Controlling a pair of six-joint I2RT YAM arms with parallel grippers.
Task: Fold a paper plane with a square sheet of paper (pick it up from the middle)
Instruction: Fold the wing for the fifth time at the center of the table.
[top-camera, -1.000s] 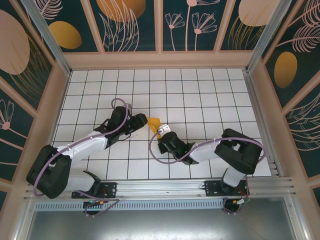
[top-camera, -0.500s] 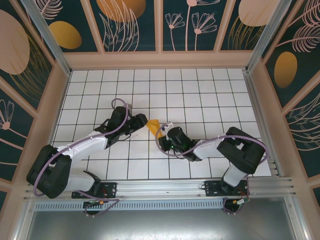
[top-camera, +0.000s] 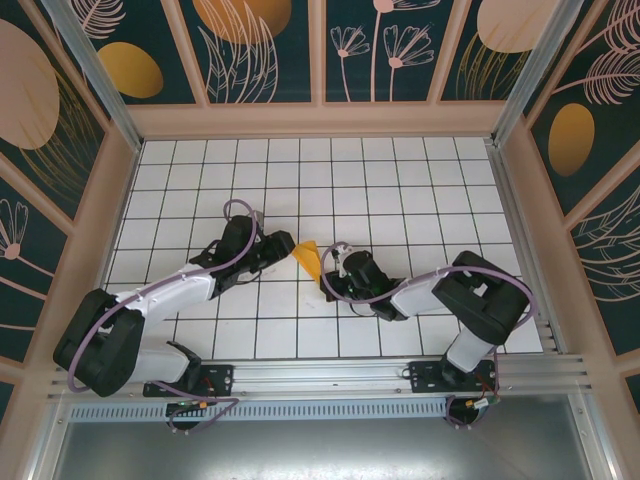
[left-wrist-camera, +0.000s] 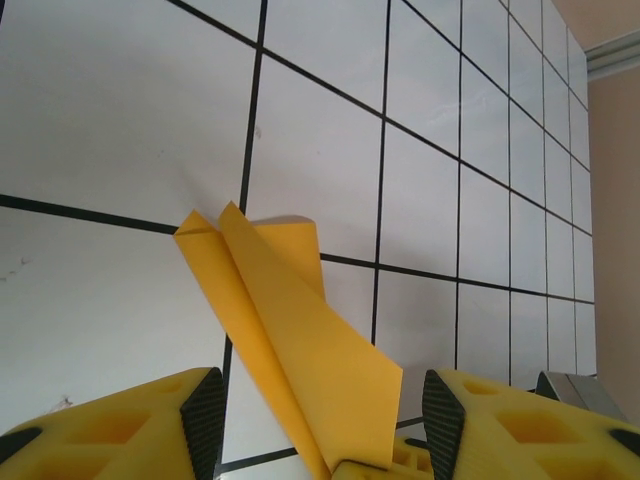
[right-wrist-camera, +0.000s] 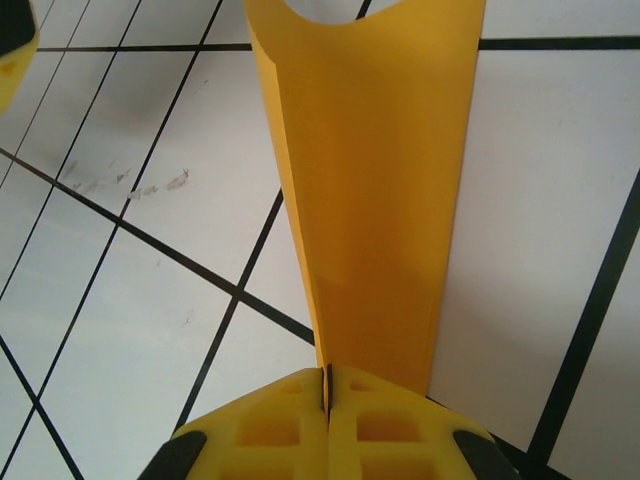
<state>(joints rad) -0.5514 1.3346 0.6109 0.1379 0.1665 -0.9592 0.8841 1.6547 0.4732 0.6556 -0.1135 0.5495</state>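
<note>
Jaws of the right gripper (right-wrist-camera: 328, 385) are pressed together on the near end of the folded orange-yellow paper (right-wrist-camera: 370, 200). From that grip the paper lies on the tiles and runs away toward 12 o'clock in the right wrist view, with its far end curled open.

Jaws of the left gripper (left-wrist-camera: 320, 440) are set apart, one yellow finger (left-wrist-camera: 110, 430) to each side. In the left wrist view the paper passes up between them toward 11 o'clock and ends in a folded, pointed tip. Whether either pad touches it cannot be told.

From above, the paper is found near the middle of the white tiled counter (top-camera: 400, 180). The left gripper is placed just at its 9 o'clock and the right gripper at its 5 o'clock, both arms reaching in from the near edge. Beyond the counter, at 12 o'clock, dark wall panels (top-camera: 260, 50) painted with orange ovals and leaf outlines are seen.
</note>
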